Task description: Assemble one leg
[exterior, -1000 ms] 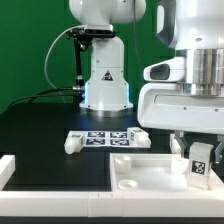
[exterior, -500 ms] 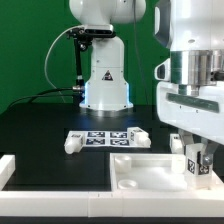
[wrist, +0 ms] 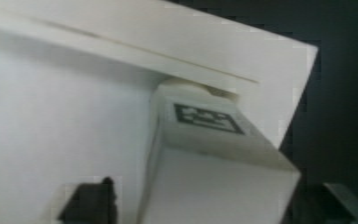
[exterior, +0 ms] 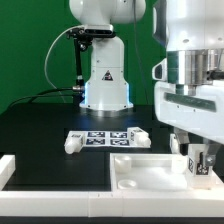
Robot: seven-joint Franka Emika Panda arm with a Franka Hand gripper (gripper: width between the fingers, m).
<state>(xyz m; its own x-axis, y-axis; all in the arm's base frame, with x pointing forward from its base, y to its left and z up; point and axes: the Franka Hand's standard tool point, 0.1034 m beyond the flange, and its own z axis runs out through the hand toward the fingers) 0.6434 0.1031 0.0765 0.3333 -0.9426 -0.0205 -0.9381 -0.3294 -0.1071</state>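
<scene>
My gripper (exterior: 198,172) is at the exterior view's right, open around a leg (exterior: 199,163), a small white block with a black-and-white tag. The leg stands upright on the right end of the large white panel (exterior: 140,172). In the wrist view the leg (wrist: 220,150) runs between my two dark fingers (wrist: 94,200), tag facing the camera, with the panel (wrist: 69,110) behind it; my gripper (wrist: 220,208) straddles it. Three more legs lie loose, one (exterior: 72,143) left of the marker board, one (exterior: 140,135) at its right end and one behind the panel's right part.
The marker board (exterior: 100,138) lies on the black table behind the panel. The robot's white base (exterior: 105,80) stands at the back, with cables on its left. A white rail (exterior: 8,168) sits at the exterior view's front left.
My gripper has shifted a little to the exterior view's left while the leg stayed in place, then almost held still. The loose legs and panel have not moved.
</scene>
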